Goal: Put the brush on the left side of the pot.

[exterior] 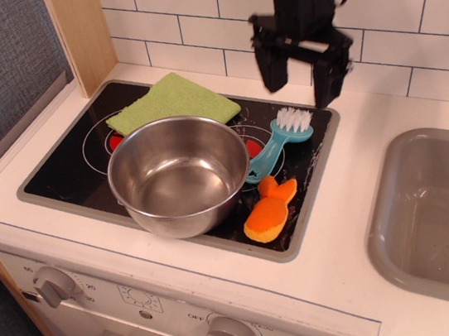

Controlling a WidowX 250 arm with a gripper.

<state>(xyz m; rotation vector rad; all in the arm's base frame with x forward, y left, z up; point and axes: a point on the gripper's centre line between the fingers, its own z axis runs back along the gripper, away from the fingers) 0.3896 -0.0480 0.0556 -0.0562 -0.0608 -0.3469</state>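
Gripper point(299, 82) hanging up near the tiled wall point(404, 17), pointing straight down, fingers point(271, 68) spread wide with nothing between them, hovering just above and behind the bristle end of the brush point(275, 144), not touching it. Brush lying flat on the black hob point(66, 169), right of the pot point(179, 174), light blue with white bristles aimed toward the wall and a flat tapering handle running down-left until its tip meets or slips under the pot rim, can't tell which. Pot big, round, shiny steel, empty, sitting mid-hob and much wider than the brush. Green cloth point(171, 100) behind the pot, partly tucked behind its rim. Orange fish point(270, 208) just in front of the brush, near the hob's front right corner. Grey sink point(437, 222) off to the right.
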